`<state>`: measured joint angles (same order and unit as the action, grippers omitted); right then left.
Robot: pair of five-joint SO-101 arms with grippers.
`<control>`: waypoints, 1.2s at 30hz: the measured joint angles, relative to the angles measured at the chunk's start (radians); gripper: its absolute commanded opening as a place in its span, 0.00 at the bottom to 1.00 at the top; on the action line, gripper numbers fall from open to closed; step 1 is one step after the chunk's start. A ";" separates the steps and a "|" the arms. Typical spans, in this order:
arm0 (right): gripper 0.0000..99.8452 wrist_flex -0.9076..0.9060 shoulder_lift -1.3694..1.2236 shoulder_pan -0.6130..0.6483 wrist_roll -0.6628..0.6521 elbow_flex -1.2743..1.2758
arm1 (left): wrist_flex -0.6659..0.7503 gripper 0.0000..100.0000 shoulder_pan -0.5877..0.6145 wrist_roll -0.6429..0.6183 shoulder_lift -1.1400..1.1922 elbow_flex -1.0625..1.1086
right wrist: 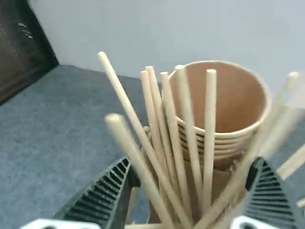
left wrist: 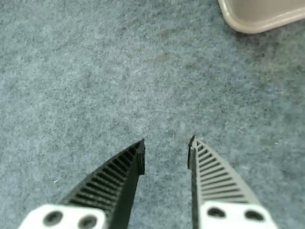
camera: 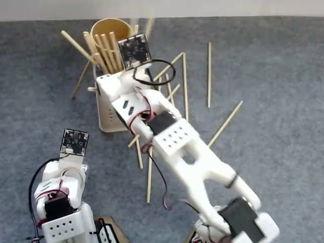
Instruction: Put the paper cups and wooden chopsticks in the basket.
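Up close, stacked cups (right wrist: 233, 100) (chopsticks (right wrist: 208, 138) alongside)

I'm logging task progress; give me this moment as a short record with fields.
basket: cream plastic basket on grey carpet
cups: stack of tan paper cups, in the basket
stowed: standing wooden chopsticks, in the basket beside the cups
remaining: several loose wooden chopsticks, lying on the carpet
right gripper: open, fingers either side of the standing chopsticks
left gripper: open over bare carpet, near a basket corner
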<state>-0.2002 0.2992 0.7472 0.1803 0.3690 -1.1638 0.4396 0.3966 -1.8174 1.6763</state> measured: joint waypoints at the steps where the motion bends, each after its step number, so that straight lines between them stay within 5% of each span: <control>1: 0.35 -0.069 0.041 0.000 0.000 -0.008 | 0.000 0.17 0.000 0.000 0.000 0.000; 10: 0.35 -0.717 0.199 -0.006 0.000 -0.358 | 0.000 0.17 0.000 0.000 0.000 0.000; 17: 0.35 -1.149 0.150 -0.292 0.000 -0.391 | 0.000 0.17 0.037 -0.002 0.000 0.000; 27: 0.35 -1.005 -0.290 -0.578 0.000 -0.041 | 0.000 0.17 0.026 -0.002 0.000 0.000; 33: 0.34 -0.977 -0.517 -0.617 0.000 -0.052 | 0.000 0.17 0.026 -0.002 0.000 0.000; 36: 0.24 -0.979 -0.589 -0.617 0.000 -0.100 | 0.000 0.17 0.026 -0.002 0.000 0.000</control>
<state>-1.1792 -0.2900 0.1304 0.1803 0.2693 -1.1638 0.4657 0.3951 -1.8174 1.6763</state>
